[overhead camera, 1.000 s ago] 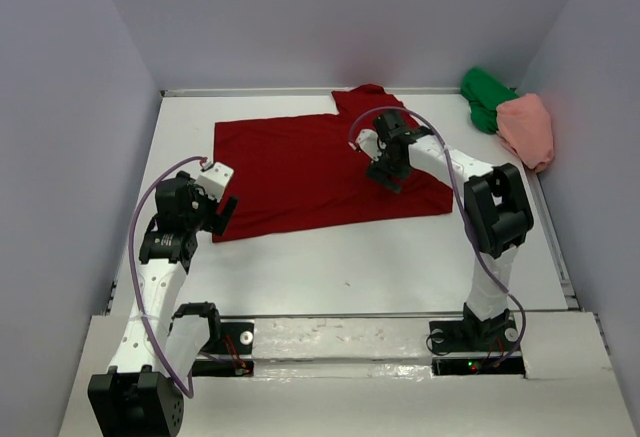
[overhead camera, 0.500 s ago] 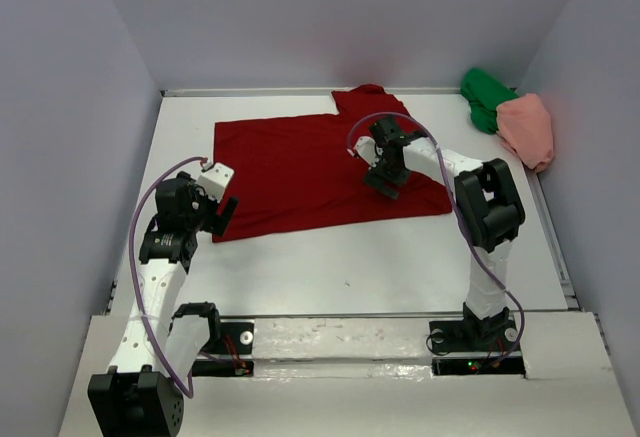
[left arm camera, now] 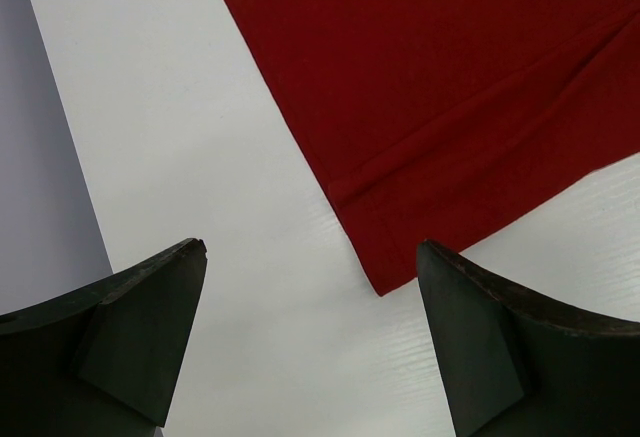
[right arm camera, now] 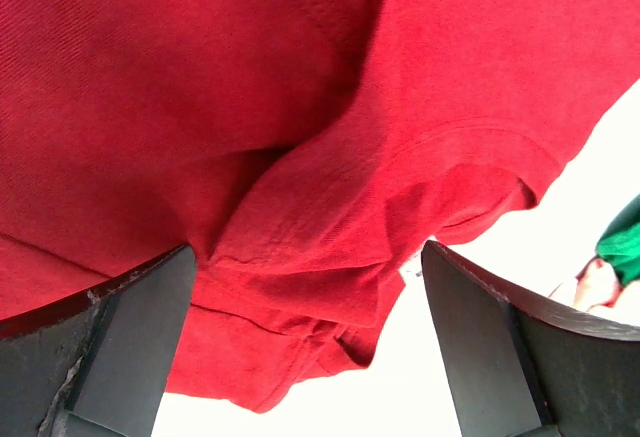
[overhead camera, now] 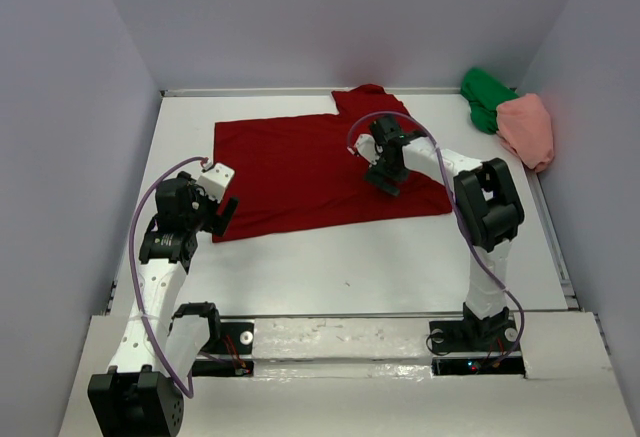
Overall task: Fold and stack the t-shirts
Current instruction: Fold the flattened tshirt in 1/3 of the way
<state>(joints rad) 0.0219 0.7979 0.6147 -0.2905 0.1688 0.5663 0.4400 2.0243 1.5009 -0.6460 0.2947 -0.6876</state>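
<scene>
Here, the dark red t-shirt (overhead camera: pixel 290 172) lies spread mid-frame on the desk (overhead camera: pixel 350 257); the green t-shirt (overhead camera: pixel 485 97) and pink t-shirt (overhead camera: pixel 528 127) sit bunched upper right. Left jaws and right jaws both gape, released.

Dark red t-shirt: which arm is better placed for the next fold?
Probably right. The right gripper hangs open directly over the bunched sleeve of the dark red t-shirt; the left gripper is open mostly over bare table beside the hem corner.

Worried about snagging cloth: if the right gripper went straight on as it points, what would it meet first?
Probably the dark red t-shirt: the open right gripper points at its bunched fabric, though depth is unclear.
</scene>
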